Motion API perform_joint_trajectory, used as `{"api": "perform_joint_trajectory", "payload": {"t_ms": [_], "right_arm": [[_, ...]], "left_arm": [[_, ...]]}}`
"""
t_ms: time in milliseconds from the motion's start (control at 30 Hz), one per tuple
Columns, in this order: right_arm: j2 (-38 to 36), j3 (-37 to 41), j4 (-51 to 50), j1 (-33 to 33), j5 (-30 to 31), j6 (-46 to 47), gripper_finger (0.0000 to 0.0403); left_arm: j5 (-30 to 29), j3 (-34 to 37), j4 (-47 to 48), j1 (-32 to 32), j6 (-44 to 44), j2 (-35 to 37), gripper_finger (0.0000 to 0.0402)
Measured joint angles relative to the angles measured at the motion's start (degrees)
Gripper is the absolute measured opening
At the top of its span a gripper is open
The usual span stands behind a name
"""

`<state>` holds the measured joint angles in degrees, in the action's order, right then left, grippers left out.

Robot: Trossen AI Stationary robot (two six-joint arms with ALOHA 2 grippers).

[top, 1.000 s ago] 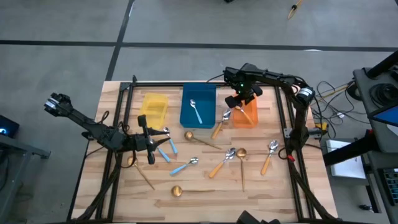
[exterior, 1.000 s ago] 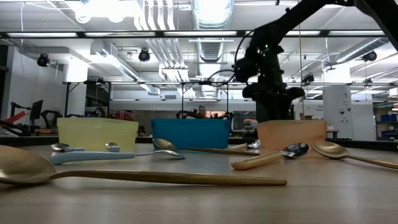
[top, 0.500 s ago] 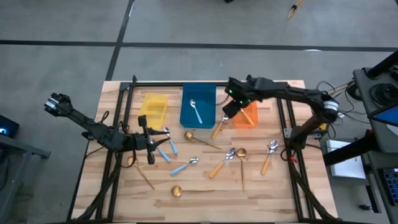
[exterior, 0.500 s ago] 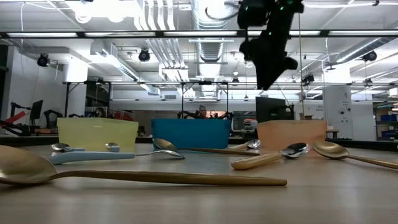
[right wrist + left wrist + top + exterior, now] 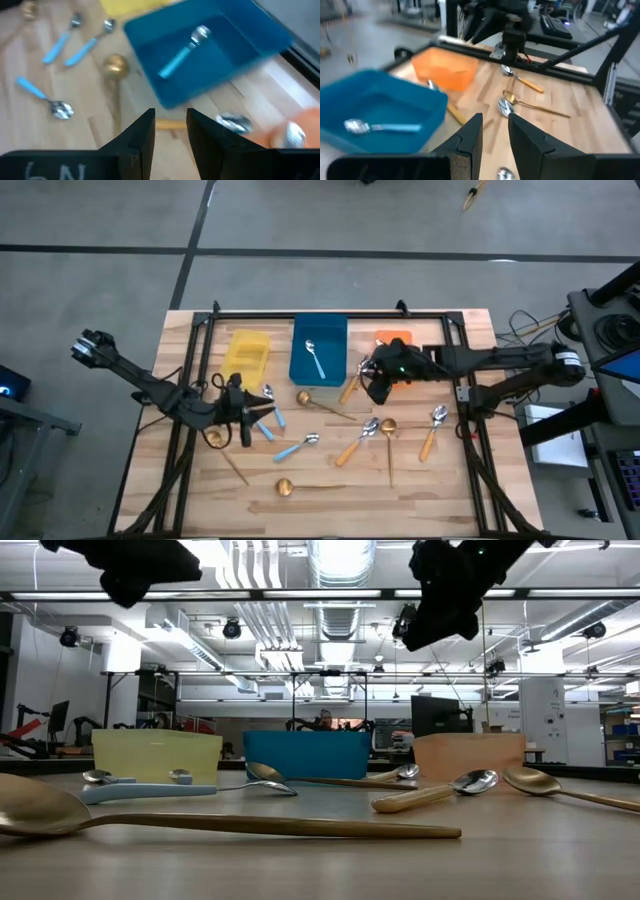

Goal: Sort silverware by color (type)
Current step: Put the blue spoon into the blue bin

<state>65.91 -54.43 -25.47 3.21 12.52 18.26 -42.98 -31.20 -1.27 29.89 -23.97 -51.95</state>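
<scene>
The silverware is spoons. One blue-handled spoon lies in the blue bin. Three more blue-handled spoons and several gold spoons and orange-handled spoons lie flat on the wooden table. My right gripper hovers open above the table in front of the orange bin, over an orange-handled spoon. My left gripper hangs open above the table in front of the yellow bin. Nothing sits between either pair of fingers.
The yellow, blue and orange bins stand in a row along the table's far side. A black frame rims the table. A spoon bowl shows in the orange bin. Bare wood lies along the near edge.
My right gripper has left the orange bin. It rose and swung toward the table's near side and left, and now hovers in front of the bin. My left gripper has sunk a little and rolled, coming into the low view's top left. No spoon on the table has moved.
</scene>
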Motion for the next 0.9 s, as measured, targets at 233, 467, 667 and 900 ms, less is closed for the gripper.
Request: {"api": "perform_joint_trajectory", "payload": {"t_ms": [233,467,667,900], "right_arm": [[-1.09,7.41,11.86,-4.77,0.1,-4.98,0.01],[-1.09,10.35,14.25,-7.21,0.1,-8.58,0.01],[-1.09,10.42,17.94,-7.79,0.35,-15.58,0.01],[-1.86,10.36,20.66,-7.71,1.04,-23.82,0.01]], "left_arm": [[0.04,0.0,0.06,-0.12,-16.19,-4.12,0.0075],[1.12,0.0,0.23,-1.05,-32.16,-9.12,0.0075],[2.03,0.0,0.19,-4.24,-43.62,-13.32,0.0075],[9.07,0.0,0.01,-7.92,-52.68,-17.66,0.006]]}}
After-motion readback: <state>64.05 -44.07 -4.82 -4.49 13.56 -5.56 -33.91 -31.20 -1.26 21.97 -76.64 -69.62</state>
